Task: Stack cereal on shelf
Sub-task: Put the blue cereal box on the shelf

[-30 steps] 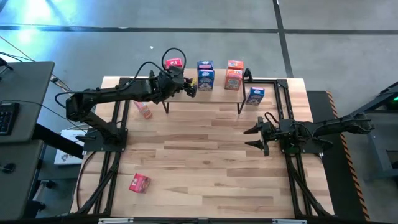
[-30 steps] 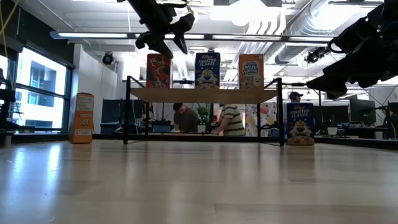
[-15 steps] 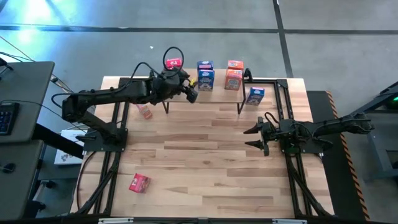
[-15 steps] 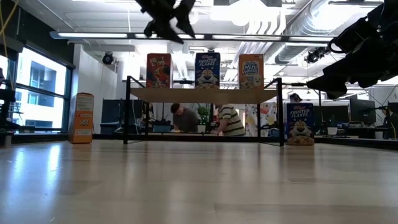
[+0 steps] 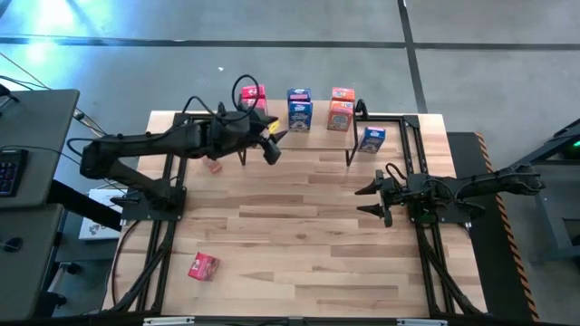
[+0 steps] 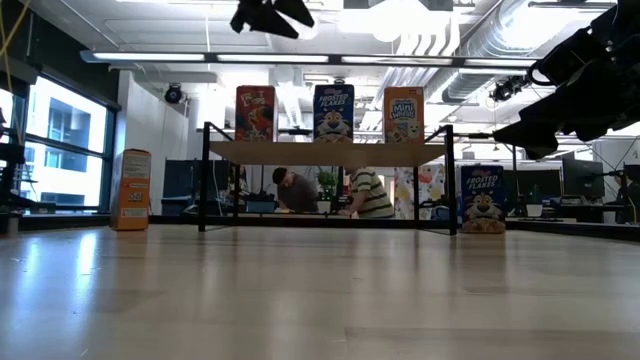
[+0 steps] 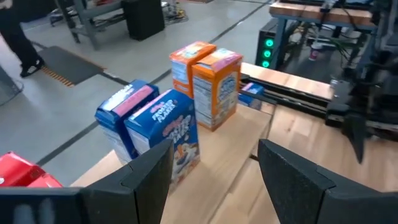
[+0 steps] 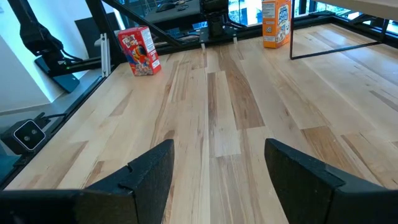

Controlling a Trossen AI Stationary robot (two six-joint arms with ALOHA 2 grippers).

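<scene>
On the tabletop (image 5: 299,226) we see the shelf (image 5: 299,136) with red, blue and orange cereal boxes (image 5: 299,107) along its far edge — just beyond our left claw (image 5: 270,143), open and empty. Our right claw (image 5: 370,199) hovers open over bare wood, well apart.

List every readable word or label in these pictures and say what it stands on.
"FROSTED FLAKES": blue box at the middle of the shelf.
"MINI": orange box on the shelf; smaller print blurred.
"FLAKES": blue box on the table beside the shelf.
Red box on the shelf, orange box on the table: print too blurred to read.
</scene>
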